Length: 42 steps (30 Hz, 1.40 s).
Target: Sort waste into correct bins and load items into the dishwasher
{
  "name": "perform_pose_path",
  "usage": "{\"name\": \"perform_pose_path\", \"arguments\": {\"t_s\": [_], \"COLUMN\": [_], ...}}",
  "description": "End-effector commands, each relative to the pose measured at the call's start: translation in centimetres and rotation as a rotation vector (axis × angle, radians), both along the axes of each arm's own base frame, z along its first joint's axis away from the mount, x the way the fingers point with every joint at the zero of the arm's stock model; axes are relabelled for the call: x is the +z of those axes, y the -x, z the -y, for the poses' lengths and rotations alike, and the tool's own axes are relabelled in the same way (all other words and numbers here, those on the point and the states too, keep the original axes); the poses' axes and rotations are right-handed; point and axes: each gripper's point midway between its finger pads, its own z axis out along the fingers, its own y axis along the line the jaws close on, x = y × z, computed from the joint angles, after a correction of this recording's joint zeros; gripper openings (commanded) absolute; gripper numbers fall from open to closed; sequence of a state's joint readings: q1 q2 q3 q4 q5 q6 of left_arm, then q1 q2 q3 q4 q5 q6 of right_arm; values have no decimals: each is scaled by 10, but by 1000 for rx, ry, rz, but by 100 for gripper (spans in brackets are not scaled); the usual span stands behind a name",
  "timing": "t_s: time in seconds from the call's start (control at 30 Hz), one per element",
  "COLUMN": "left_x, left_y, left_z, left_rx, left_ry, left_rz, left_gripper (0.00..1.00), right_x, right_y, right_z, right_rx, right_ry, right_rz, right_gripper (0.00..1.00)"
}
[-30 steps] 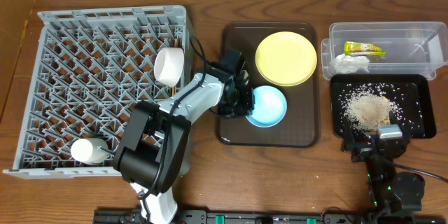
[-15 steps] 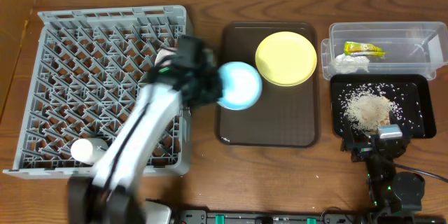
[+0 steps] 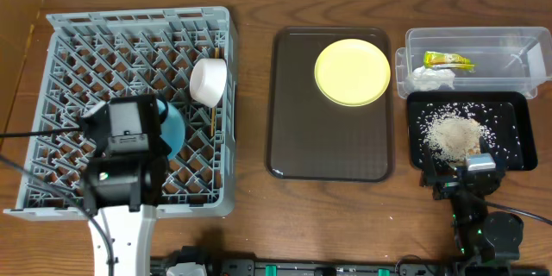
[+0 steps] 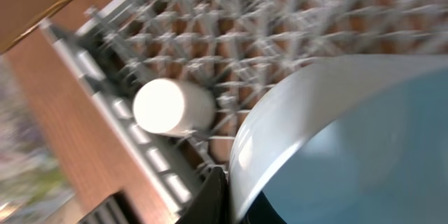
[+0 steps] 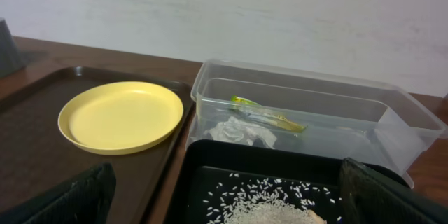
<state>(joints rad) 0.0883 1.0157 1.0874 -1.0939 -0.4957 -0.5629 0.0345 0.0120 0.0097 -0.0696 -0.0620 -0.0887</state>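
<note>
My left gripper [image 4: 234, 203] is shut on the rim of the light-blue bowl [image 4: 350, 140], one dark finger [image 4: 215, 197] pressed against its outer wall. From overhead the bowl [image 3: 172, 129] hangs over the grey dishwasher rack [image 3: 138, 19], left of centre. A small white cup [image 4: 171, 107] lies on the lattice by the rack wall. The white bowl [image 3: 209, 80] and a chopstick [image 3: 213, 121] rest near the rack's right side. The yellow plate [image 3: 352, 72] lies on the brown tray [image 3: 328, 159]. My right gripper [image 5: 227, 203] stands open over the black tray [image 5: 280, 164].
The clear tub [image 3: 509, 47] holds the yellow-green wrapper [image 3: 448, 60] and a white tissue [image 3: 429, 76]. Rice scraps [image 3: 453, 134] lie heaped in the black tray [image 3: 517, 103]. My left arm's base stands at the table's front edge below the rack.
My left arm has swung left, carrying the light-blue bowl off the brown tray to above the rack, and it now covers the cup from overhead. The right arm has not moved.
</note>
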Motion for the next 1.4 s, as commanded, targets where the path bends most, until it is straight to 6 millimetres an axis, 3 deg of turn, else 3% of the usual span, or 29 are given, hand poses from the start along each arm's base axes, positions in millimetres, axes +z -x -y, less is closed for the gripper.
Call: {"name": "perform_pose_path", "arguments": {"t_s": [0.0, 0.2, 0.4, 1.0, 1.37], "left_x": [-16, -39, -57, -61, -60], "left_y": [11, 2, -8, -33, -40], "left_z": [-22, -27, -18, 9, 33], "left_rx": [147, 151, 107, -57, -155], "left_ry": [-109, -130, -162, -525, -554], "left_rz": [-49, -170, -270, -450, -432], "left_gripper": [8, 8, 7, 8, 7], "right_x": [-1, -1, -1, -1, -1], "right_y": [0, 0, 0, 0, 0], "right_z": [3, 3, 3, 3, 3], "right_rx": [-13, -13, -13, -13, -13], "right_ry": [10, 10, 10, 10, 10], "right_rz": [2, 2, 2, 2, 2], "right_gripper": [99, 99, 99, 99, 99]}}
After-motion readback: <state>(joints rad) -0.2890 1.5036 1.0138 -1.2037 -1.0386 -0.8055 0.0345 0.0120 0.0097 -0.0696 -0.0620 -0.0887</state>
